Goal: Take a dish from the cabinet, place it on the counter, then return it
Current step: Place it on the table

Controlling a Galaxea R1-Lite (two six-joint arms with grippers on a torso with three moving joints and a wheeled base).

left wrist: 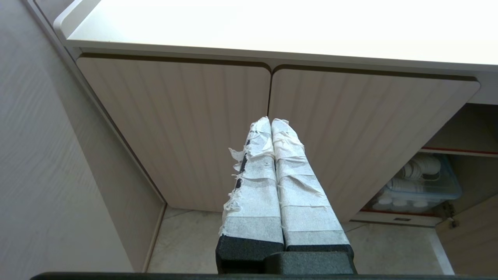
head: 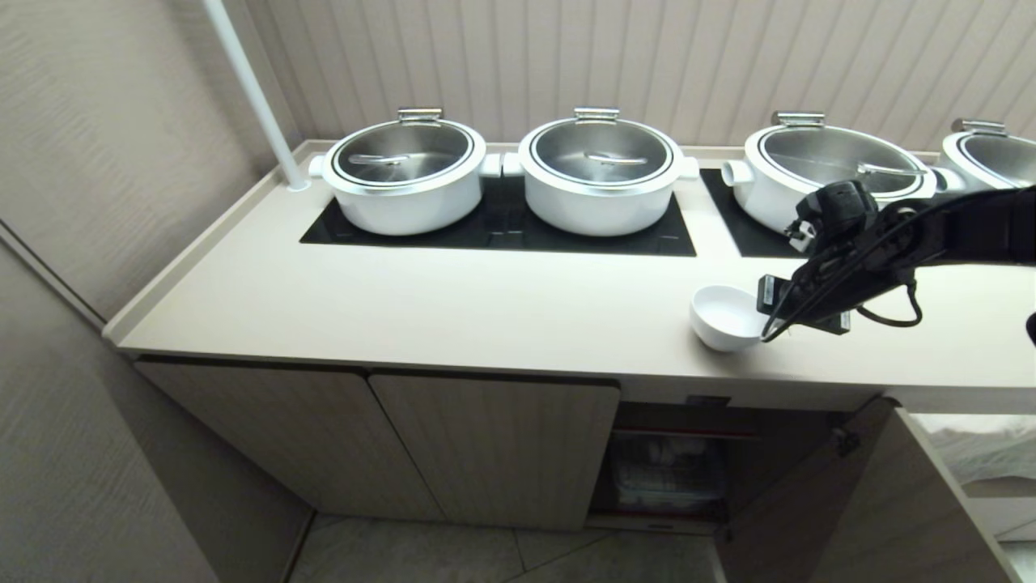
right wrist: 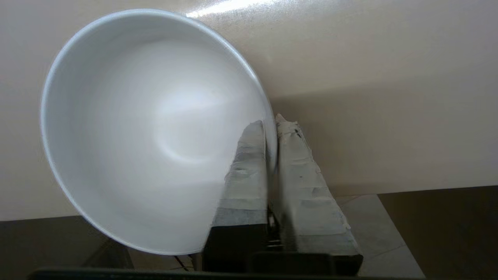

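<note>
The right gripper (right wrist: 271, 124) straddles the rim of the dish (right wrist: 148, 128), one taped finger (right wrist: 245, 175) inside the bowl and the other outside, the two drawn narrow on the thin wall between them. In the head view the right arm reaches in from the right, low over the counter (head: 453, 312), with the dish (head: 723, 317) at its tip. The dish sits on the counter near the front edge, just ahead of the black cooktop panel (head: 518, 227), with bare worktop stretching away to its left. Behind it stand white pots with steel lids (head: 600, 174), well apart from the bowl. Below, the cabinet (head: 494, 441) has two doors closed and the compartment under the dish open, its door swung out to the right. The dish is plain, glossy white, round and deep, and it looks empty. The left gripper (left wrist: 271, 122), its taped fingers pressed together with nothing between them, hangs low before the closed cabinet doors (left wrist: 186, 128).
</note>
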